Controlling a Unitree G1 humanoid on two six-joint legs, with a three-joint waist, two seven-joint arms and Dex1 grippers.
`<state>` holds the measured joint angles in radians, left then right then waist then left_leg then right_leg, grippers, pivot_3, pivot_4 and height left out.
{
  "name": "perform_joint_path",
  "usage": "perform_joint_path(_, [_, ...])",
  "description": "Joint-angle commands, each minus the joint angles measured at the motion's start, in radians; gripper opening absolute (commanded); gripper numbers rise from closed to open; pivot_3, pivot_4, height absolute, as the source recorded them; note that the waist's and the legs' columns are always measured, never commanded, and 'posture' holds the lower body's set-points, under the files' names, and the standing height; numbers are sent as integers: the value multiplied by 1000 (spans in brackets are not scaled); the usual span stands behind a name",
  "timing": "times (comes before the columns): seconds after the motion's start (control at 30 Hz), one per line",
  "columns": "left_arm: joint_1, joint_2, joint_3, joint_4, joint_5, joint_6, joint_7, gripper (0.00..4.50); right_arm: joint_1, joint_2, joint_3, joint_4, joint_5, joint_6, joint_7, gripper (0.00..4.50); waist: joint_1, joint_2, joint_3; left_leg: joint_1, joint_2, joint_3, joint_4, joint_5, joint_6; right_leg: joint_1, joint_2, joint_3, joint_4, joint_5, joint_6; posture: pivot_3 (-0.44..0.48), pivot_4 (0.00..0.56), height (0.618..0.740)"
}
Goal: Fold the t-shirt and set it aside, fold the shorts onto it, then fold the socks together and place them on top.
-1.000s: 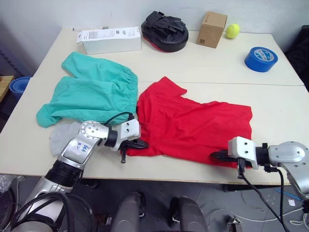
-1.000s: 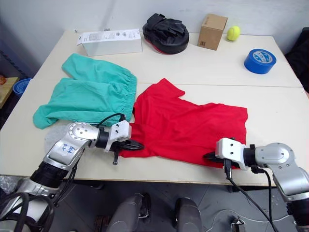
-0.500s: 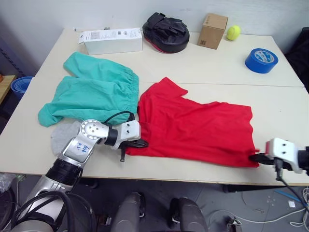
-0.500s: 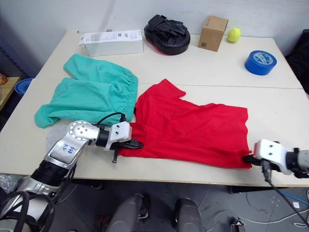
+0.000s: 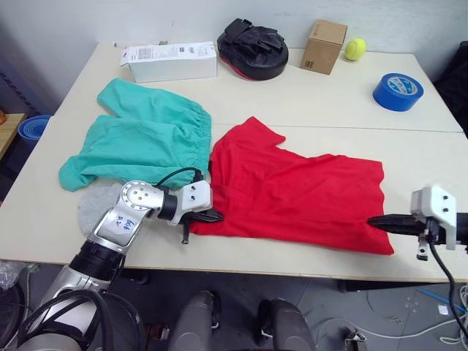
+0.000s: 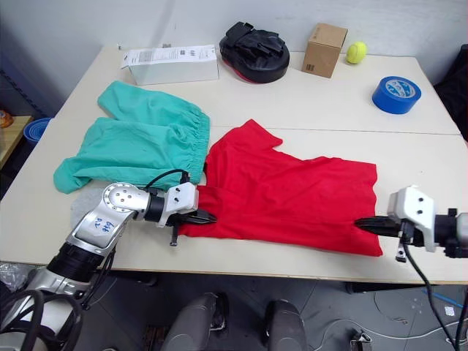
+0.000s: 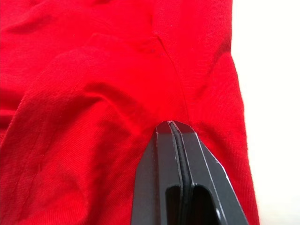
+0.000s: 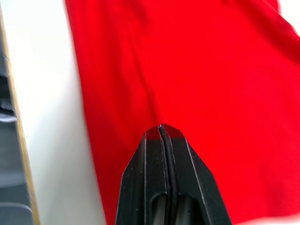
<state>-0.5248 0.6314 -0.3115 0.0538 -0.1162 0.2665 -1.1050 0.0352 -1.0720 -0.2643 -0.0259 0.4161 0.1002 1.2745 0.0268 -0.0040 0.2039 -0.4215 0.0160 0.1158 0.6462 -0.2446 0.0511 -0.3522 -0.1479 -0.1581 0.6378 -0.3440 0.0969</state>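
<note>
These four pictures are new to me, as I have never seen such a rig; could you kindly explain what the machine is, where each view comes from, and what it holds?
It is a humanoid robot with two arms, each ending in a two-fingered gripper. Two pictures come from its head, looking down over a table; the other two come from cameras on its wrists, looking along the fingers. On the table lie a red t-shirt, teal shorts, grey socks, a white box, a black mitt, a cardboard box, a yellow ball and blue tape. The left gripper is shut at one near corner of the t-shirt; the right gripper is shut but empty, raised near the other.
</note>
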Motion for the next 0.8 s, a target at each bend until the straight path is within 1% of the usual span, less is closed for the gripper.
perform_joint_path(0.03, [10,-5,3,-2,11,8,4,14,-18,37,61,-40,-56,-8,-43,0,-1,0,0,0,0,0,0,0,0,0,0,0,0,0,0,0,150,740])
perform_joint_path(0.17, [12,-3,3,-12,9,15,-2,14,-39,48,138,13,-169,-54,-81,0,0,0,0,0,0,0,0,0,0,0,0,0,0,0,0,0,150,740])
perform_joint_path(0.27, [15,4,5,-17,8,18,-7,14,-56,38,145,99,-217,-76,-101,0,-1,0,0,0,0,1,0,0,0,-1,0,0,0,0,0,0,150,740])
perform_joint_path(0.43, [25,20,14,-19,7,15,-14,14,-56,-18,99,280,-257,-178,-90,0,0,0,0,0,-1,1,0,0,0,0,0,0,0,1,1,0,150,740])
perform_joint_path(0.5, [33,24,21,-18,4,15,-15,14,-67,-43,67,360,-254,-226,-95,0,-1,0,0,0,-1,1,0,0,0,1,0,0,-1,1,2,0,150,740])
perform_joint_path(0.57, [41,26,32,-25,0,18,-18,14,-84,-45,29,395,-214,-249,-81,0,-3,0,0,0,-1,1,0,0,0,1,0,0,-1,1,2,0,150,740])
perform_joint_path(0.67, [55,38,74,-74,-44,49,-28,14,-86,-33,-46,297,-107,-223,-39,0,-9,2,1,1,0,1,0,0,0,1,0,0,-1,1,2,0,150,740])
perform_joint_path(0.7, [60,45,87,-94,-59,61,-31,187,-68,-35,-60,256,-91,-214,-26,0,-13,2,1,0,0,1,0,0,0,0,0,0,-1,1,2,0,150,740])
perform_joint_path(0.8, [83,87,142,-177,-115,93,-61,833,47,-43,-99,115,-82,-239,22,568,-11,2,1,0,1,1,-2,0,-1,-1,1,0,0,1,2,0,150,740])
